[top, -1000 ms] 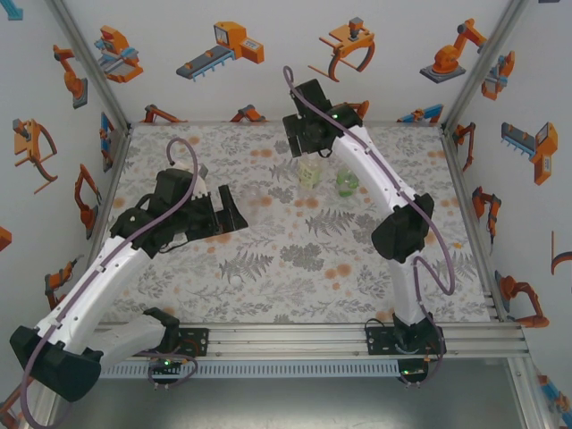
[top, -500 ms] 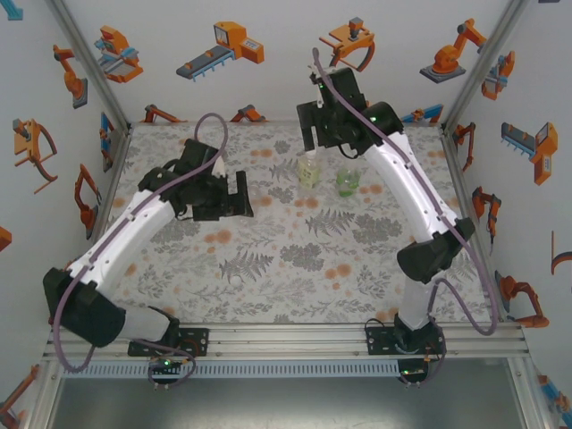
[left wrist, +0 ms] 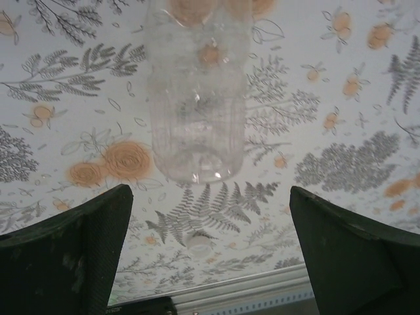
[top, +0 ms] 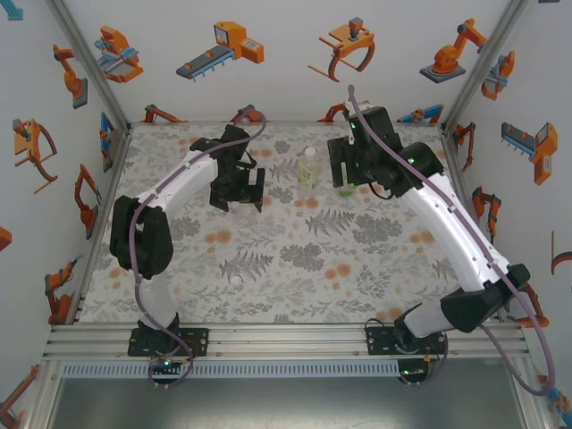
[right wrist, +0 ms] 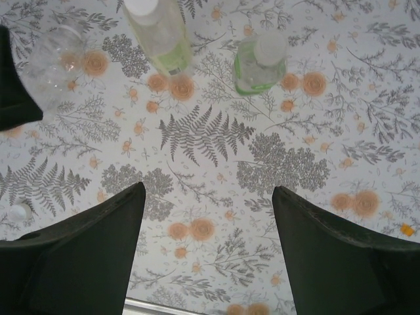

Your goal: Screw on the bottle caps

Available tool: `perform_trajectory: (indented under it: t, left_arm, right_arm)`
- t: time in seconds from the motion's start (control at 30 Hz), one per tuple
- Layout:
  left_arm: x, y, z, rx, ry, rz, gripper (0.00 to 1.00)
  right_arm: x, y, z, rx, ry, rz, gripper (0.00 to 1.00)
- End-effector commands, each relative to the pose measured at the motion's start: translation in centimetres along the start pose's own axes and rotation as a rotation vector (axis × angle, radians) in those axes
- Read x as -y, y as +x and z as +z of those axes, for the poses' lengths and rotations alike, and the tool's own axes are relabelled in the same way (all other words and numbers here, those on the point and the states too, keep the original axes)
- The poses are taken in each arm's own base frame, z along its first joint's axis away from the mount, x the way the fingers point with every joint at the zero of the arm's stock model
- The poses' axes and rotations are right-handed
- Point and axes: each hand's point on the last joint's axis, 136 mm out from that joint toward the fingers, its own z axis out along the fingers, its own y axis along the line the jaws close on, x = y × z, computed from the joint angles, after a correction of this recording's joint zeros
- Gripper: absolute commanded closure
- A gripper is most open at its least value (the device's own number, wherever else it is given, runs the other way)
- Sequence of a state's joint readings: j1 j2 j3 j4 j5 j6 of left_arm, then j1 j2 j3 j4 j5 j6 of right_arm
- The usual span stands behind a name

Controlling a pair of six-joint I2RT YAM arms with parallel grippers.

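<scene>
While both claws hang spread and empty above the floral surface [right wrist: 216, 216], the job looks partly done. The taller bottle [right wrist: 164, 39] stands at the far middle with a white cap [right wrist: 141, 5] on its neck. The squat green bottle [right wrist: 256, 69], just beside it to the right, also carries a pale cap [right wrist: 270, 46]. Whether either cap is turned tight or merely sits on the thread cannot be told from these views.

A third, clear bottle [left wrist: 197, 98] lies on its side further left, directly beneath the left claw [left wrist: 209, 193]. Its fingers are released wide to either side and touch nothing. The bottle's neck runs out of the wrist picture, so whether it is capped cannot be seen. A small loose cap [left wrist: 198, 244] lies on the surface nearer the robot, apart from that bottle, and it most likely belongs there.

The right claw [right wrist: 209, 190] is likewise released, holding nothing, above the two capped bottles. By this reading, what is left is fetching the loose cap and screwing it on, plus any final tightening.
</scene>
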State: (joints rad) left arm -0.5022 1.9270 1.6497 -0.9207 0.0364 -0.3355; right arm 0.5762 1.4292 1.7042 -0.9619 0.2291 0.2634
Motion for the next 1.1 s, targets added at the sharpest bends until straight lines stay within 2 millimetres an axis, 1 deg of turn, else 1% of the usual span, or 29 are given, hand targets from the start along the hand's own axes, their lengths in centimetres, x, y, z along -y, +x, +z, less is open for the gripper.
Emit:
perform_trajectory:
  t: [0.0,0.17,0.4,0.6,0.7,0.8,0.9,0.97,1.03,1.07]
  left_arm:
    - [-1.1,-0.9,0.9,-0.016,-0.065,0.030,0.03]
    - [-1.2,-1.2,3.7,-0.055,-0.085,0.038,0.03]
    - [-1.2,-0.8,6.4,-0.088,-0.089,0.014,0.00]
    - [-0.9,-0.1,8.1,-0.116,-0.074,-0.002,0.10]
    - [-0.7,0.4,8.5,-0.130,-0.061,-0.006,0.18]
    - [-0.7,0.7,8.3,-0.129,-0.055,-0.016,0.25]
    - [-0.8,0.8,7.5,-0.110,-0.053,-0.017,0.33]
    - [-0.8,0.7,7.0,-0.098,-0.050,-0.017,0.42]
    - [-0.7,0.7,6.4,-0.090,-0.041,-0.017,0.49]
    - [-0.6,0.7,6.1,-0.086,-0.036,-0.017,0.50]
  right_arm:
    - [0.9,0.4,-1.3,0.034,0.009,0.048,0.30]
    - [1.6,1.7,-2.4,0.035,0.021,0.058,0.30]
    - [2.1,2.9,-2.7,0.020,0.032,0.055,0.30]
    - [2.5,3.4,-3.2,0.009,0.046,0.046,0.30]
    - [2.8,3.7,-3.4,0.012,0.056,0.047,0.30]
    - [3.1,3.8,-3.7,0.018,0.063,0.050,0.30]
    - [3.3,3.8,-3.9,0.027,0.071,0.045,0.30]
    - [3.4,3.7,-4.1,0.033,0.073,0.036,0.30]
    - [3.4,3.6,-4.4,0.040,0.071,0.031,0.30]
    - [3.4,3.6,-4.5,0.043,0.072,0.032,0.30]
